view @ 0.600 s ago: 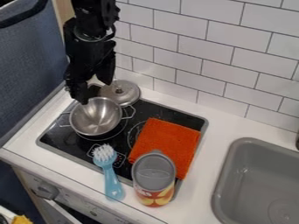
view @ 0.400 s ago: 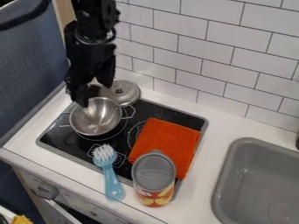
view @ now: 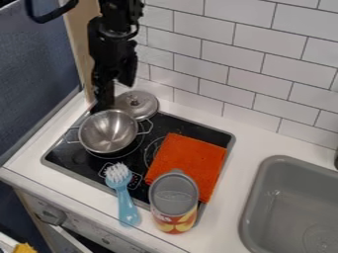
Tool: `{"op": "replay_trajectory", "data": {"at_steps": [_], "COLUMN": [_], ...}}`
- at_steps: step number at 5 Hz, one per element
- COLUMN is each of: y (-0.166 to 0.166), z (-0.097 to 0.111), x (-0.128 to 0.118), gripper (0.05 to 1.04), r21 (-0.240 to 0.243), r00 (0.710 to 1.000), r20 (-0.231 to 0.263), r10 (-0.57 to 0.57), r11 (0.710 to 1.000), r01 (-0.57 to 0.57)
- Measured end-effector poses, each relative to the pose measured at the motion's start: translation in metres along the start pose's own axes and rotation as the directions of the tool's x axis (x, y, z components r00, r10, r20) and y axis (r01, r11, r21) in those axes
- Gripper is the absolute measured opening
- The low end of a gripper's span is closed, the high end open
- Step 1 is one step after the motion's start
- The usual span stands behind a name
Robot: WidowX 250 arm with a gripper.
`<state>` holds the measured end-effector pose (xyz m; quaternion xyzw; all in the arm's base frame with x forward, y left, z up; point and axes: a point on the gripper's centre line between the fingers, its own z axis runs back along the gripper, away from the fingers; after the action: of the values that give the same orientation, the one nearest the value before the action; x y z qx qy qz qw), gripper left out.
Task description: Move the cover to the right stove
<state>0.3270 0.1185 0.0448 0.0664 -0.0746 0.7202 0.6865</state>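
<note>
Farthest left, at ten o'clock, a dark panel [view: 39,64]; next, between seven and eight, a knob [view: 51,215] on the front below the table [view: 29,160]. Then, from nine o'clock inward, the black stove [view: 63,155], set into the table, with a steel pot [view: 104,141] uncovered on the left burner. Above the pot's twelve o'clock side, the gripper [view: 113,97], pointing down and open, fingers apart. At seven, a blue brush [view: 127,202], bristles over the stove, handle on the table. Between ten and eleven, the cover [view: 147,105], knob up at the stove's back rim, at the pot's one o'clock. At six, an upright can [view: 174,197], overlapping in view an orange towel [view: 188,158] at five, flat across the stove's right part. Farthest right, at four, a gray sink [view: 284,197].
</note>
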Motion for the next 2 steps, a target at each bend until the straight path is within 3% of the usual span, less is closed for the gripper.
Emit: {"op": "replay_trajectory", "data": {"at_steps": [2], "y": [-0.043], "z": [-0.027], "x": [0.023], "gripper": [1.001], "r21": [-0.018], "r00": [0.987], "r20": [-0.044], "r10": [0.155], "r11": [0.988], "r01": [-0.156]}}
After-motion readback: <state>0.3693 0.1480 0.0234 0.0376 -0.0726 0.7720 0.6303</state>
